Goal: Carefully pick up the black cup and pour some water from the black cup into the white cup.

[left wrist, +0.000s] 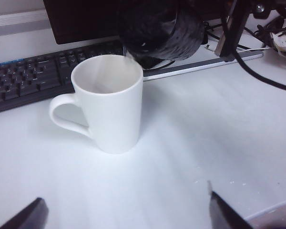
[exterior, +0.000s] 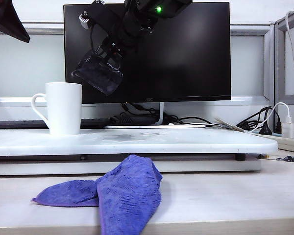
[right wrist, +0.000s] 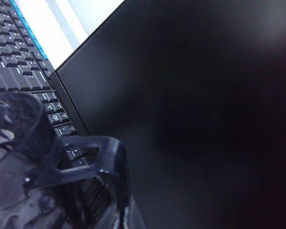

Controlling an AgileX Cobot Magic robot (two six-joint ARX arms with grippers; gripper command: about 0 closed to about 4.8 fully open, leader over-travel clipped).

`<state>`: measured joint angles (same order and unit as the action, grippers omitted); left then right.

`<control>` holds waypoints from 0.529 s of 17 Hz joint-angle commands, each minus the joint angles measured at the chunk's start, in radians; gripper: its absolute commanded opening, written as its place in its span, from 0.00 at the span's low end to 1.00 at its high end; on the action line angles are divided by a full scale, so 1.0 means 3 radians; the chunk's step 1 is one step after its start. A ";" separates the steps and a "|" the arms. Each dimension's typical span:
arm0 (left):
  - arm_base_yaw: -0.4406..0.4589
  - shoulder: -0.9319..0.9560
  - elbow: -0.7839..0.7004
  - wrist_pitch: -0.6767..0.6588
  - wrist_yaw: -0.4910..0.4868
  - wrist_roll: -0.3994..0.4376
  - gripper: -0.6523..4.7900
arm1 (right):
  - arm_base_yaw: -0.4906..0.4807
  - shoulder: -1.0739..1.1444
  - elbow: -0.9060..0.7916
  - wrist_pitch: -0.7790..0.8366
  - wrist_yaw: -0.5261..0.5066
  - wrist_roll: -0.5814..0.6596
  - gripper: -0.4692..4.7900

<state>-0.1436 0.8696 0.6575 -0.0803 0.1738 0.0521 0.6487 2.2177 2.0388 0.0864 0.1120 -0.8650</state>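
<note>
black cup (exterior: 98, 72): tilted, mouth toward white cup (exterior: 63, 107) | right jaws: grasping it | left jaws: released

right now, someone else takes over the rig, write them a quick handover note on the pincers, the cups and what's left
Right pincer: shut on the black cup, held in the air, tilted with its mouth down toward the white cup.
Left pincer: open, empty, high over the white board, facing the white cup.
White cup: upright on the board's left part, handle pointing away from the black cup.
Done: black cup picked up, carried over, tipping begun; a pale streak in the left wrist view looks like water entering the white cup.
Left: finish the pour, right the black cup, set it down.
Off to the side: a purple cloth lies in front of the board.
</note>
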 commanded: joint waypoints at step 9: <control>0.0004 -0.0009 0.0005 -0.0055 0.0005 0.0005 1.00 | 0.0015 -0.0032 0.0038 0.0328 0.0006 -0.0257 0.08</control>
<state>-0.1436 0.8696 0.6575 -0.0994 0.1734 0.0521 0.6491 2.2177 2.0388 0.1169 0.1120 -0.9340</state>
